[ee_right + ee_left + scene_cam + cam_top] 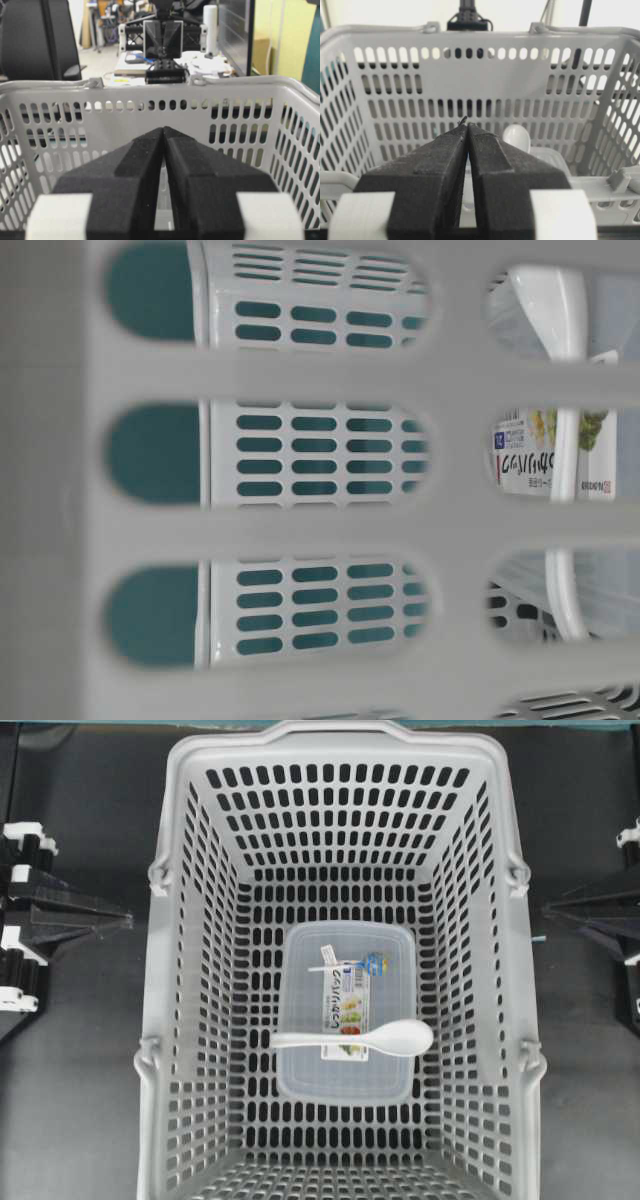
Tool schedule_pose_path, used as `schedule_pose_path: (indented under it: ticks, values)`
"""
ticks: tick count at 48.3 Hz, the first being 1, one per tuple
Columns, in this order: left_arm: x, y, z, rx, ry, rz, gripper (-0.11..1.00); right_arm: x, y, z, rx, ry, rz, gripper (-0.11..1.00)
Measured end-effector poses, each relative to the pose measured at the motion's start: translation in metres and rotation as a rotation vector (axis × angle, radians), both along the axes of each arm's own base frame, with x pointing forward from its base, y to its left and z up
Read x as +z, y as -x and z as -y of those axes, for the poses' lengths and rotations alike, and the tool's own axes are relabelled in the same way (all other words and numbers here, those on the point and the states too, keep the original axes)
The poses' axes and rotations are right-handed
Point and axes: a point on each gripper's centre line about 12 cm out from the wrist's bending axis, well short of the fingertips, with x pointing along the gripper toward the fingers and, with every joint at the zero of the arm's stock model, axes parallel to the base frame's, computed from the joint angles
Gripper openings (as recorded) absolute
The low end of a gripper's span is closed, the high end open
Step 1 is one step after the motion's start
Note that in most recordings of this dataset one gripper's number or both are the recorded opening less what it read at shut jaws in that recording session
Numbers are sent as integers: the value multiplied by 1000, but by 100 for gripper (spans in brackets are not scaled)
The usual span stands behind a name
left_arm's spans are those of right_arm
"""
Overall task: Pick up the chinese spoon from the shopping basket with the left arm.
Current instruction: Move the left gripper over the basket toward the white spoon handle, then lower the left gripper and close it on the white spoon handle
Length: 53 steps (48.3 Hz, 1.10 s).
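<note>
While both arms sit parked outside the basket, the left fingers (466, 131) are pressed together tip to tip with nothing between them; the right fingers (163, 134) likewise, closed and empty. Black, matte, foam-like pads tapering to a wedge, white blocks behind them.

Just beyond the left fingers: near wall of the shopping basket (165, 970), light-grey plastic, slotted walls and floor, hinged handles folded at the rim. Basket stands on a dark surface (70, 1100).

Chinese spoon (365, 1039) lies inside, resting flat across the lid of a clear container (300, 1070) with a paper label. Glossy white, deep oval bowl toward the right wall, slim straight handle pointing toward the left wall. Left wrist view shows only the bowl's hollow side past the fingertips.

Step in hand, by my reading: start of the reach, nothing approached yet. Next move calls for opening the left fingers, lifting over the rim, descending onto the handle. Glazed handle on a smooth lid looks slippery; narrow target, may skid if nudged
</note>
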Motion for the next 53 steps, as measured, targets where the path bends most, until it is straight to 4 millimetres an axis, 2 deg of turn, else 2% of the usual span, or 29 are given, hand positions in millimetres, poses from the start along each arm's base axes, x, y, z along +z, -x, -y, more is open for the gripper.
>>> schedule_pose_path:
  ticks: [2,4,7,18,21,28,32,41,50,53]
  values:
    - [0,0,0,-1,-2,-5,5,0,0,0,0,0,2,0]
    - [5,-4,2,-12,2,-23,0,0,0,0,0,-3,2,0]
    - [15,-11,6,-29,9,-45,0,0,0,0,0,-9,-3,0]
    - [32,-50,15,-56,4,-278,0,-6,0,0,2,-11,-86,3]
    - [37,-64,16,-56,4,-336,0,-7,1,-1,6,-12,-98,16]
    - [37,-101,22,-61,-4,-471,0,-5,4,-3,17,-11,-98,58]
    - [33,-123,26,-66,-12,-540,0,-4,4,-4,20,-10,-94,76]
    - [13,-166,34,-70,-40,-758,0,-4,5,-4,20,-11,-94,73]
    - [-1,-196,39,-67,-53,-911,1,-3,6,-4,20,-11,-86,73]
    - [-6,-206,42,-70,-58,-952,7,-1,7,-4,22,-10,-81,73]
